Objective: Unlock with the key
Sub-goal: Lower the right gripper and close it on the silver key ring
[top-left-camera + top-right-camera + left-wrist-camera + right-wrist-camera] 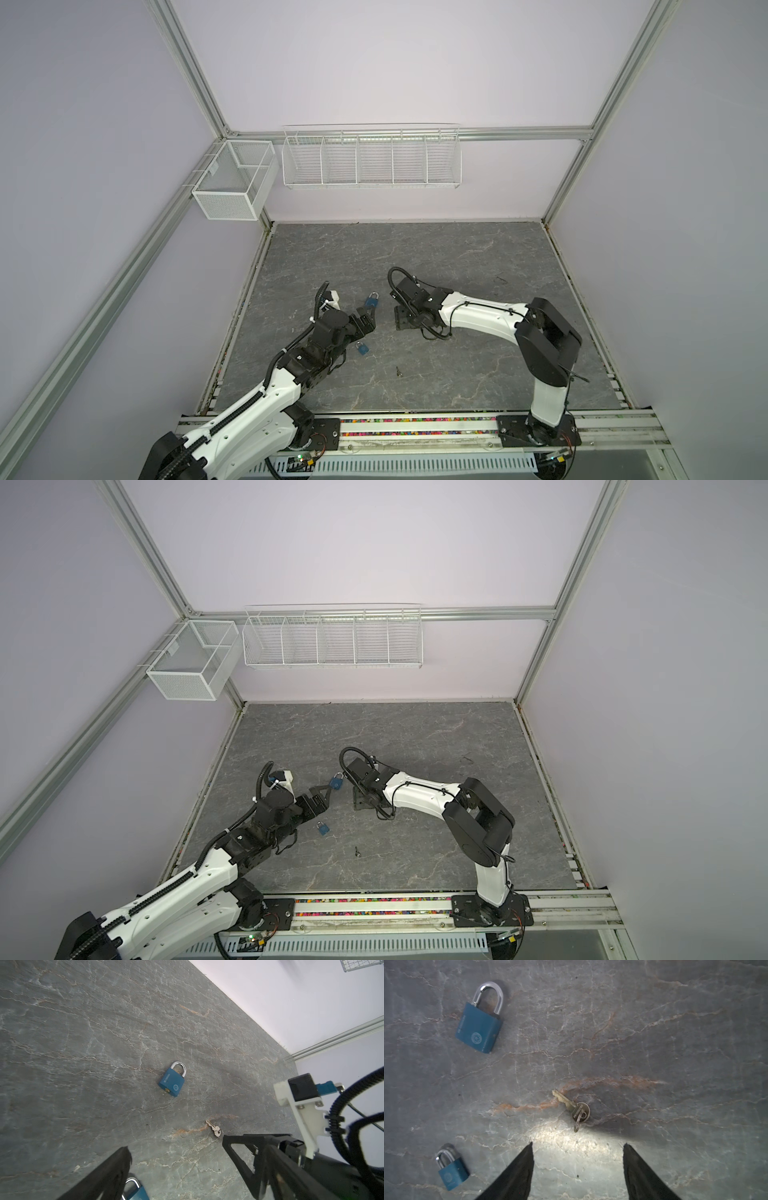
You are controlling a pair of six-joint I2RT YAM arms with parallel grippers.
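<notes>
Key (571,1105): flat on table (675,1043), just ahead of right claw (577,1144), apart from big padlock (479,1026) and small padlock (452,1174).
Right claw: partly spread, empty, tips short of the key.
Left claw (365,319): spread wide, empty, near big padlock.
Slip risk: thin key lies flush, so the tips may skate over it or push it away.
Ring risk: pinching only the loose ring (578,1124) would leave the key dangling.
Mismatch risk: cannot tell which padlock it fits.

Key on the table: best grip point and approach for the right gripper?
Probably best to take the key by its round head, from straight above. It lies flat on the table, blade pointing away from the right gripper, ring at the head end. Pinching across the head's edges leaves the blade free.
</notes>
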